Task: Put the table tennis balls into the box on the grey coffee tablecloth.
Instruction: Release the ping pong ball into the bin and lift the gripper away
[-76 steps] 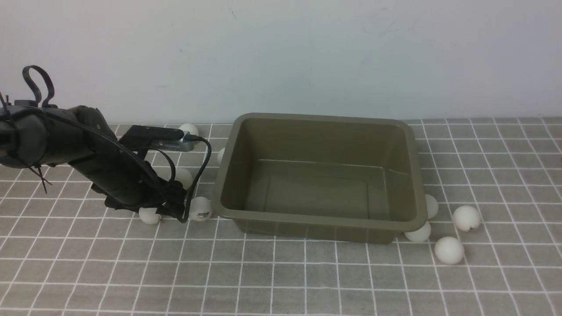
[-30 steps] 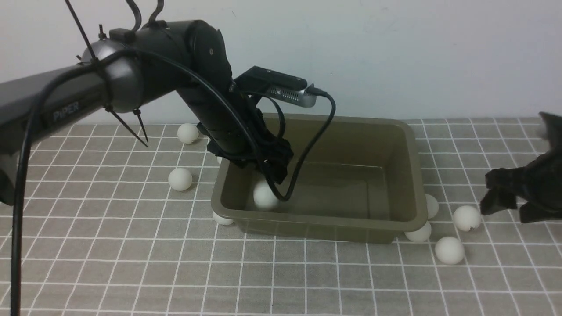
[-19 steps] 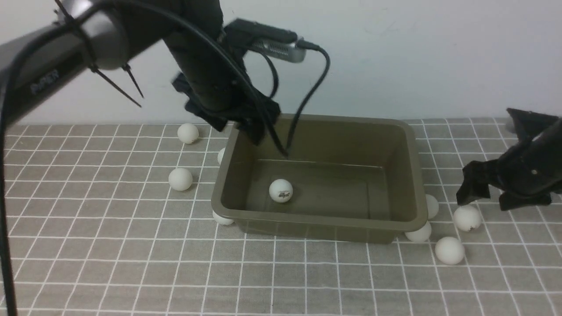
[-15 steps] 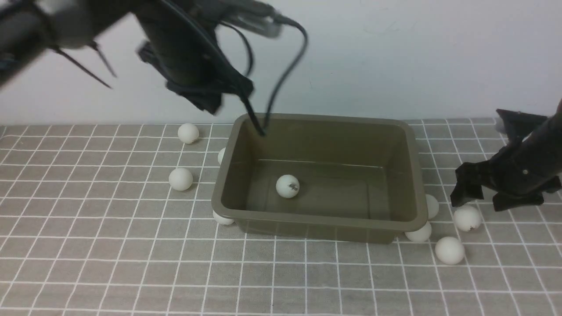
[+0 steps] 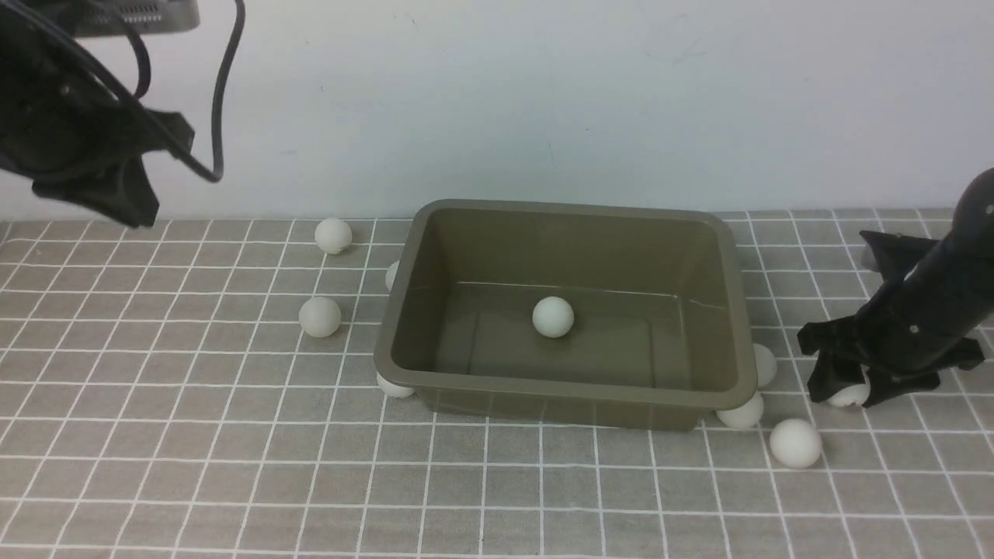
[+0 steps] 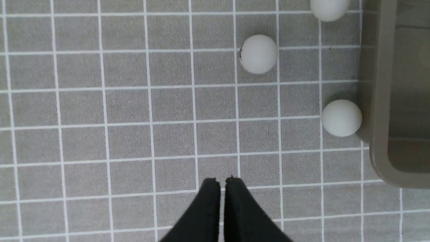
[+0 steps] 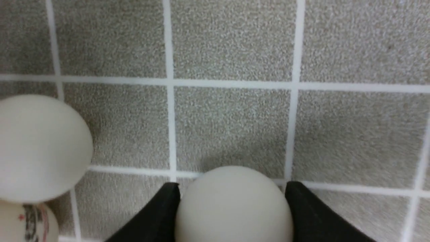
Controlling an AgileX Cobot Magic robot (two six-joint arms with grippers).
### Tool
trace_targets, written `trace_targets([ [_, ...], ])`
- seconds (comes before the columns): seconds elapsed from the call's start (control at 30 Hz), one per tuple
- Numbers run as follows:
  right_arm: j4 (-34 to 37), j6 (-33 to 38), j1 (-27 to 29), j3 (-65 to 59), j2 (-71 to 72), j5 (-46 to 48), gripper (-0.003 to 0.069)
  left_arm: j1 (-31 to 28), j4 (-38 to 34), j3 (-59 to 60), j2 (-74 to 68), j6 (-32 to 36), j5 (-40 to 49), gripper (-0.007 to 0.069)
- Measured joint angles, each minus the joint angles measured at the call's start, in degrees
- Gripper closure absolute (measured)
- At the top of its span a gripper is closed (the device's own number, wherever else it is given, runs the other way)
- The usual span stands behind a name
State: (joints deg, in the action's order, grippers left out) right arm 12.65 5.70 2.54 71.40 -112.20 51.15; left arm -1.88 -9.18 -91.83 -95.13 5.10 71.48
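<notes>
– On the near right of the grey-brown, white-gridded tablecloth [image 5: 497,497], what lies loose?
– One small matte white table tennis ball [image 5: 794,443], free on the cloth. Just behind it, a second ball [image 5: 739,411] touches the near right corner of the rectangular olive-green plastic box [image 5: 559,388]. A third ball [image 5: 766,365] sits against the box's right wall.
– And the right pincer [image 5: 849,394]?
– Down at the cloth beside those three. Its black fingers [image 7: 154,218] are set against both sides of a fourth ball [image 7: 231,205]. A grip appears taken; whether the ball has left the cloth cannot be told.
– Handling?
– Judged very light, hollow, smooth and quick to roll or squirt out. Take hold across the widest girth with a modest squeeze; the thin shell could dent under force.
– Left of the box?
– A fifth ball [image 5: 394,386] lies against the near left corner.
– Box contents?
– One ball inside [image 5: 553,317], near the middle of the floor. Nothing else. The box is upright, with no lid.
– Farther back?
– A sixth ball [image 5: 320,317] stands apart on the cloth, a seventh ball [image 5: 390,274] is half hidden by the left wall, and an eighth ball [image 5: 333,235] lies farthest back.
– Left pincer [image 6: 221,180]?
– Raised high at the far left, tips closed together, holding nothing.
</notes>
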Motion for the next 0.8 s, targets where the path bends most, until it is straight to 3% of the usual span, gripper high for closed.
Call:
trace_targets([
  [0.13, -2.3, -4.2, -0.2, 5.7, 5.4, 11.3, 0.0298, 0.7, -1.8, 0.2, -1.6, 1.0, 0.0, 0.0623],
  [0.23, -1.3, -5.1, -1.2, 8.3, 9.7, 13.9, 0.0298, 1.5, -2.9, 0.2, -3.2, 1.2, -0.1, 0.0625],
  [0.47, 3.8, -5.1, -14.4, 13.6, 14.2, 11.4, 0.0298, 5.3, -3.6, 0.2, -9.7, 5.0, -1.5, 0.0593],
  [0.53, 3.9, -5.1, -16.9, 14.0, 12.6, 10.8, 0.0298, 5.9, -3.5, 0.2, -11.8, 5.3, -3.3, 0.0558],
  [0.63, 2.8, -5.3, -19.1, 15.5, 8.8, 11.8, 0.0284, 6.5, -3.3, 0.2, -14.3, 5.8, -8.0, 0.0448],
  [0.8, 1.4, -7.9, -19.4, 19.0, 5.8, 15.8, 0.0059, 7.1, -2.9, 0.2, -18.1, 6.5, -16.3, 0.0237],
])
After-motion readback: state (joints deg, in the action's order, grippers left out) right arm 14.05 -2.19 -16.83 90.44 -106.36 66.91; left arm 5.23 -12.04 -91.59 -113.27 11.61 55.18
